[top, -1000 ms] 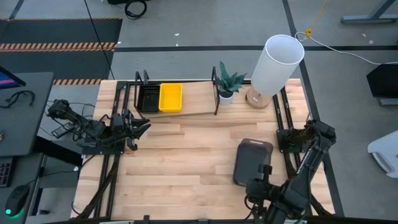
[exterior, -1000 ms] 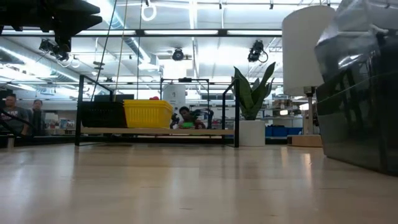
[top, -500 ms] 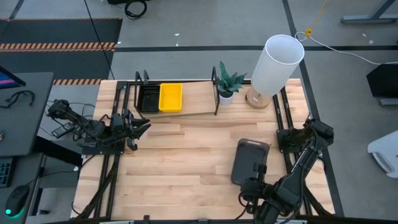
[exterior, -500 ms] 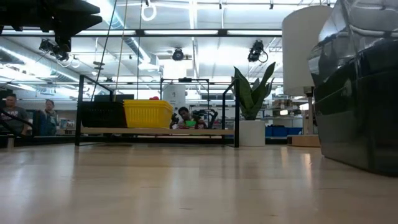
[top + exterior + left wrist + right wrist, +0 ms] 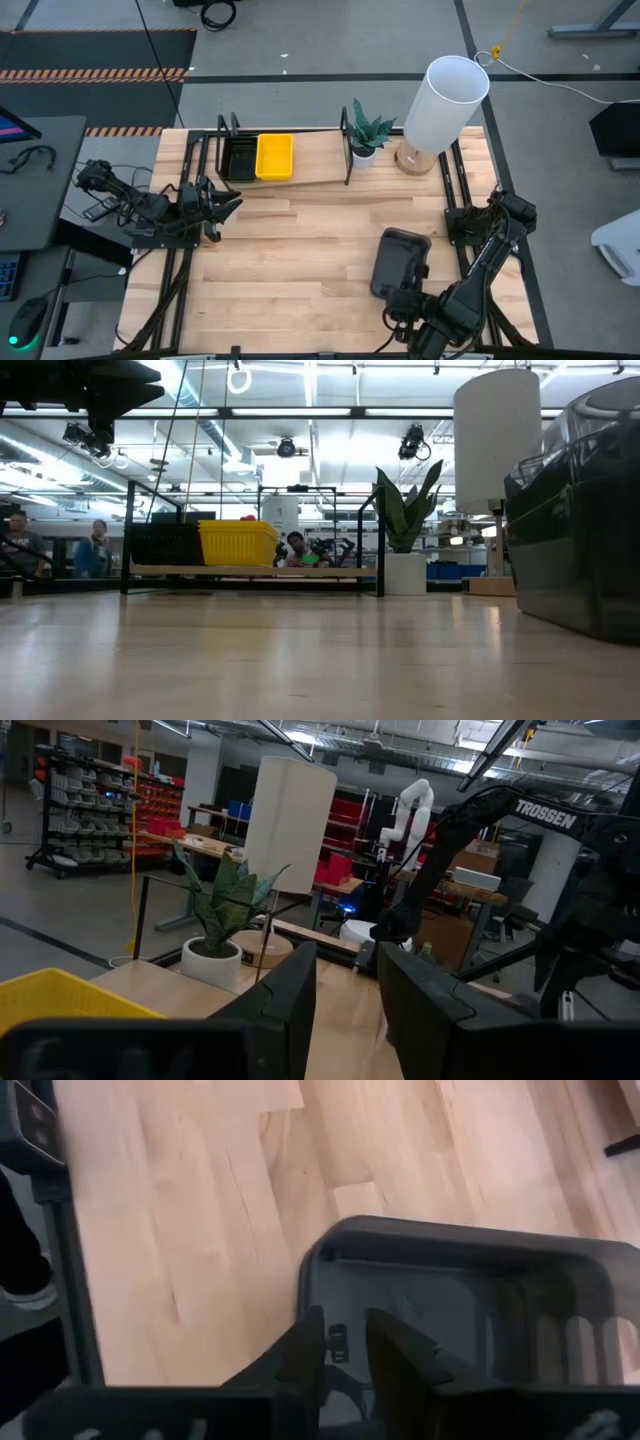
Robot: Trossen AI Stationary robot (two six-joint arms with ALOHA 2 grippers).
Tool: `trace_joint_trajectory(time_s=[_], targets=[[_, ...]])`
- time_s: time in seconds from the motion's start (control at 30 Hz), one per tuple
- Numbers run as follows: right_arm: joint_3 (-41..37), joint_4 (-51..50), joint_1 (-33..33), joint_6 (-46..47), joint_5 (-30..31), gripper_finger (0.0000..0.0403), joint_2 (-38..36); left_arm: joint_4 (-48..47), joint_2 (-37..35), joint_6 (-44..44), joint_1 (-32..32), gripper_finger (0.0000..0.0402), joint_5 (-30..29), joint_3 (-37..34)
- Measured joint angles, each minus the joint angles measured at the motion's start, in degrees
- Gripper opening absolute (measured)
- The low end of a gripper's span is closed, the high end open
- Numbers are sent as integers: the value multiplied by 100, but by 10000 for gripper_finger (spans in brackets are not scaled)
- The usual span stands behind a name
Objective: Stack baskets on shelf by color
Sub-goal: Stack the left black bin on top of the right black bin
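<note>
A dark grey basket [image 5: 400, 258] with rounded corners is at the table's right near part; in the low view [image 5: 575, 510] its rims look layered, as if several are nested. My right gripper [image 5: 407, 293] is part open and opening at its near short end. The shelf [image 5: 310, 165] stands along the far edge, its plank bearing a black mesh basket [image 5: 238, 158] and a yellow basket [image 5: 275, 157] side by side at its left end; both show in the low view [image 5: 165, 544] [image 5: 238, 542]. My left gripper [image 5: 228, 205] waits open at the table's left, touching nothing. My right gripper [image 5: 345, 1335] holds nothing; its parted fingers are over the grey basket's near end [image 5: 312, 1280]. Both fingers are over the basket's inside, slanting down from the near side. Whether the basket is clear of the table, I cannot tell.
A lamp with a tall white shade [image 5: 445, 100] and a small potted plant [image 5: 366, 135] stand at the far right, next to the shelf's right end. Bare wood [image 5: 290, 260] lies between the basket and the shelf. People stand in the room behind [image 5: 95, 545].
My right gripper has moved a little toward the table's left, taking the grey basket's near end with it. The basket has shifted left and turned slightly about its far end. In the low view it now takes up less of the picture.
</note>
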Motion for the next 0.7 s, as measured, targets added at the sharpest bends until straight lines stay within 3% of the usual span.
trace_joint_trajectory(time_s=[0.3, 0.53, 0.7], targets=[[-92, -413, -416, 63, -432, 77, -13, 0, 1, 0, 1, 117, -29, 0], [-966, 247, -982, -553, -996, 59, -13, -4, -1, -39, 1, 117, -42, 0], [-1456, 490, -1332, -858, -1051, 45, -13, -54, 0, -42, 1, 117, -42, 0]])
